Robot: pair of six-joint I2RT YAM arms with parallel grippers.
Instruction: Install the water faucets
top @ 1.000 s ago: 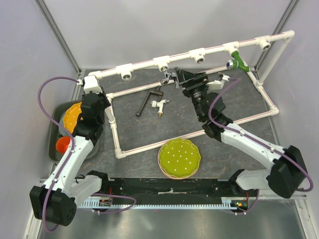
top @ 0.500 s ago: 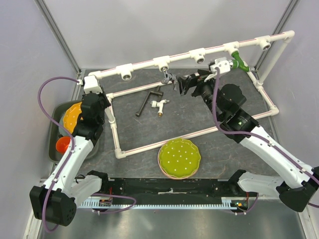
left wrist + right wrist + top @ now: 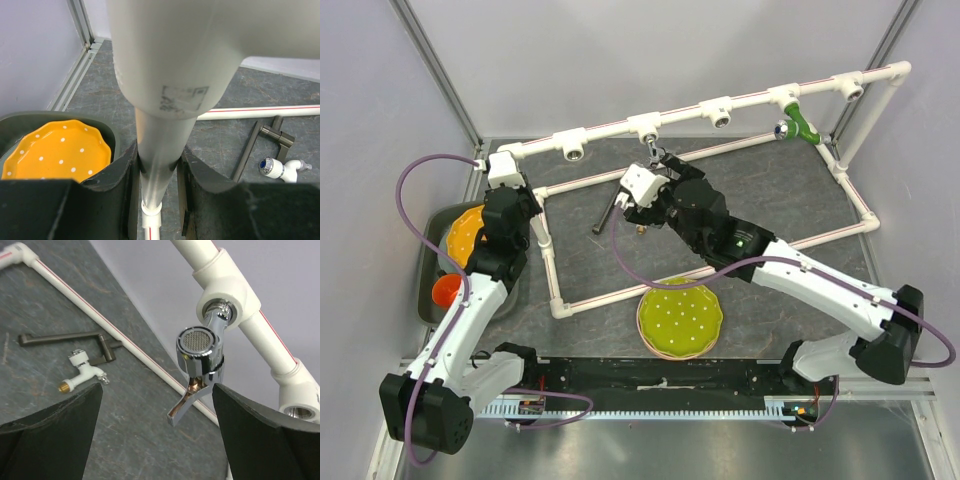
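- At the back rail of the white pipe frame, the silver faucet hangs from a tee socket. Its neck sits in the socket's mouth, its mesh outlet faces the right wrist camera and its lever points down.
- Just in front of it is the right gripper, fingers spread wide and touching nothing. The silver faucet shows in the gap between them, beyond their tips.
- On the dark mat inside the frame lies the white faucet, its brass end toward the lower left of the right wrist view.
- Right beside it is the black L-shaped bar. The faucet's cap looks to meet the bar's short leg, though the angle leaves that unsure.
- At the frame's left corner, the left gripper is clamped on the upright pipe, one finger pressed against each side.
- Left of that pipe, an orange dotted plate rests in a dark tray.
- Outside the frame's front rail, near the arm bases, sits a green dotted plate.
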